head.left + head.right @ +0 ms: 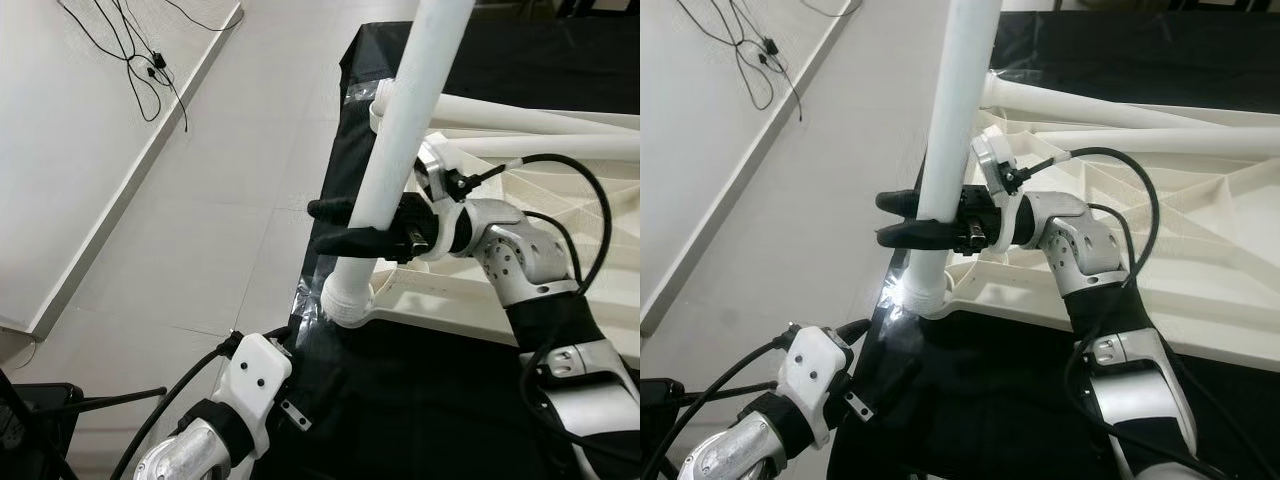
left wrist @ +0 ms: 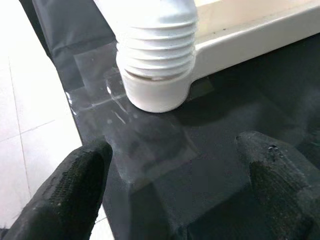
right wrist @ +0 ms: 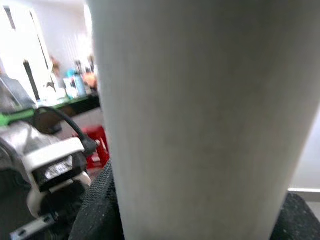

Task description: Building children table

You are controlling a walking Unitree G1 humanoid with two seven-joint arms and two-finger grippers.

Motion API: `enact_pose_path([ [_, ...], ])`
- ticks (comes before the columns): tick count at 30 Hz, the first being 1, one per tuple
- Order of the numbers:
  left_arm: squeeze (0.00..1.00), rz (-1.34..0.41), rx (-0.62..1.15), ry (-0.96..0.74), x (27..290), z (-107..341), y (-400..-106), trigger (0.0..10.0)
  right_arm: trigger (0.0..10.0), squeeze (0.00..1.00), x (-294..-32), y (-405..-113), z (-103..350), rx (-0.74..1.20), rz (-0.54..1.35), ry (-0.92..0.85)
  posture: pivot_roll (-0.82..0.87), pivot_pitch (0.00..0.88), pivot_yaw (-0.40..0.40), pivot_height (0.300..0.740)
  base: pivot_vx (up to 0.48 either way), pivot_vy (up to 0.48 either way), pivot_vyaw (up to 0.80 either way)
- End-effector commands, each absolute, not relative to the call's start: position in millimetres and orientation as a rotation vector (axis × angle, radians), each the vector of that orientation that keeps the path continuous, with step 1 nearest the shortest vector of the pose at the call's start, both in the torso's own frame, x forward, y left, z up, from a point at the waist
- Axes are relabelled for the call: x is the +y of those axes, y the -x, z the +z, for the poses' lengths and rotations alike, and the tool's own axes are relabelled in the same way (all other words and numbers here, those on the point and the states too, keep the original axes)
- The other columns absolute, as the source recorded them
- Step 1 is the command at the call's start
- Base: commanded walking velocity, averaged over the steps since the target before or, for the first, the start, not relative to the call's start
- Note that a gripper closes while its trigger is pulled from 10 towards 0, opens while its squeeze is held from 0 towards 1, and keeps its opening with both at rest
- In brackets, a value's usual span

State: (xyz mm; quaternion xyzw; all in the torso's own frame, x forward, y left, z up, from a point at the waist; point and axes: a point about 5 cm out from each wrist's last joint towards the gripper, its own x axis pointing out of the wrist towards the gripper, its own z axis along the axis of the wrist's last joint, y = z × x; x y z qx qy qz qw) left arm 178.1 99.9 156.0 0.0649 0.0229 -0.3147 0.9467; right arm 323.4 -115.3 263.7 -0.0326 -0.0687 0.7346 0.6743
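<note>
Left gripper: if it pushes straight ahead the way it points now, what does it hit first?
Probably the threaded base of the white table leg in its corner socket; the left gripper has open jaws, with black cloth between.

Black cloth (image 1: 420, 400) over work surface; black cables (image 1: 140, 60) on pale tiled floor (image 1: 200, 220); red stool (image 3: 95, 145) behind.

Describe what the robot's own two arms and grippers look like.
Both arms are silver metal with white plastic housings and black bands at the joints. Black cables loop along the right arm and trail from the left arm. Each ends in long black fingers with a grainy, textured surface: right gripper, left gripper.
</note>
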Motion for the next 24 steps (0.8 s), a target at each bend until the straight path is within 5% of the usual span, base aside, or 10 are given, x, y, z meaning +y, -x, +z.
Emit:
enact_pose_path([
  [1, 0.00, -0.645, 0.079, -0.142, 103.0, 152.3, -174.8, 10.0, 10.0, 0.00, -111.4, -322.8, 244.1, -0.056, 1.650, 0.100, 0.03, 0.289, 0.115, 0.740, 0.000, 0.000, 0.00],
  [24, 0.00, -0.647, 0.085, -0.135, 103.6, 151.2, -174.9, 10.0, 10.0, 0.00, -106.9, -298.3, 215.8, 0.123, 1.731, 0.679, 0.02, 0.276, 0.112, 0.740, 0.000, 0.000, 0.00],
])
